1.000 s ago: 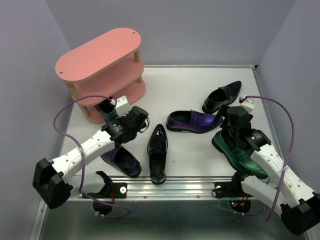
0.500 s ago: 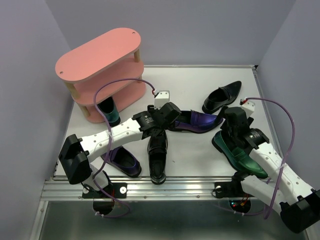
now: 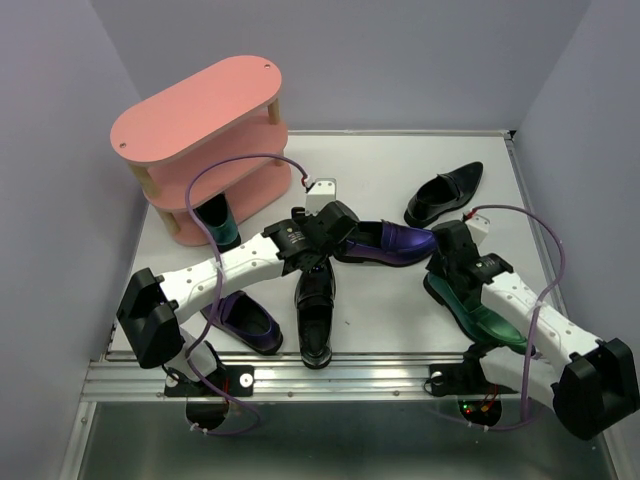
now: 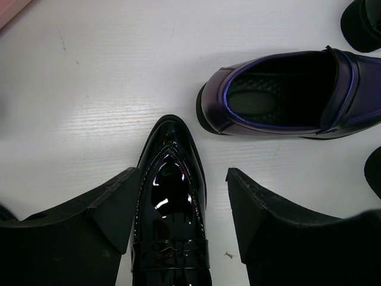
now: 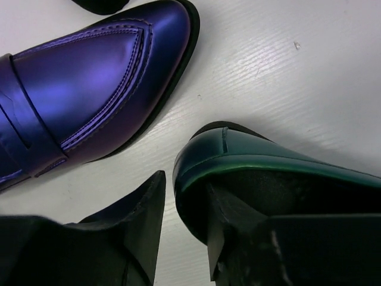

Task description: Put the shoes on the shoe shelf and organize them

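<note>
Black patent shoe (image 4: 171,208) lies near-to-far, toe at the far end, left tool (image 4: 181,176) wide astride it.

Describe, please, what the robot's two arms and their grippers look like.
Both the left arm and the right arm have white links between black joints, with a chunky black block at the near end. A thin purple cable loops along each to a small white box at the wrist. The left gripper and right gripper have matte black, wedge-shaped fingers. No markings show.
</note>
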`<action>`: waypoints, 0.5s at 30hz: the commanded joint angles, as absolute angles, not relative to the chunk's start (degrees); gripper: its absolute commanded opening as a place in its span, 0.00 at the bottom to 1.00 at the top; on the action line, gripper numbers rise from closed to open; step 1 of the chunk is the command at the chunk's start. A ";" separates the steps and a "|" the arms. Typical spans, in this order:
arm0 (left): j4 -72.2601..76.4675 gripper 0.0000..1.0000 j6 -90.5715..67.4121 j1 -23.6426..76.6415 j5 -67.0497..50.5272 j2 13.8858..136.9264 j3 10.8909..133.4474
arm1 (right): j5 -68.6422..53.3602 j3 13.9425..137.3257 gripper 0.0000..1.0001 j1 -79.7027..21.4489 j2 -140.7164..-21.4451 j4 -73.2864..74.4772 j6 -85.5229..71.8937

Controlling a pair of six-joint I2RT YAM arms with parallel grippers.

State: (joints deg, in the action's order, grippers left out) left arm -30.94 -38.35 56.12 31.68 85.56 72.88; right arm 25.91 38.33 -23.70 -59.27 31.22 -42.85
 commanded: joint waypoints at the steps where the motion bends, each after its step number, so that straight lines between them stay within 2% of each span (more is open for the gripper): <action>1: -32.34 0.71 -37.71 55.81 33.48 83.06 72.33 | 23.38 37.53 0.30 -23.99 -59.33 26.19 -42.81; 2: -32.43 0.71 -37.71 55.72 33.57 82.97 72.16 | 22.94 37.53 0.13 -23.99 -59.15 25.84 -42.28; 4: -32.78 0.71 -37.79 55.64 34.01 82.88 72.16 | 20.31 37.79 0.01 -23.99 -58.63 25.32 -38.86; 10: -33.57 0.71 -38.06 53.09 34.28 83.06 71.37 | -1.55 38.67 0.01 -23.99 -54.67 20.22 -28.22; 15: -32.43 0.72 -37.79 50.28 32.70 81.83 70.84 | -9.31 40.87 0.01 -27.85 -56.07 20.92 -24.35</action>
State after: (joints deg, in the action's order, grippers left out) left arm -32.38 -38.35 51.83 32.03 85.32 71.50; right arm 0.51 37.60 -25.04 -56.18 25.28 -30.39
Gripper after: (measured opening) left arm 0.713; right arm 0.064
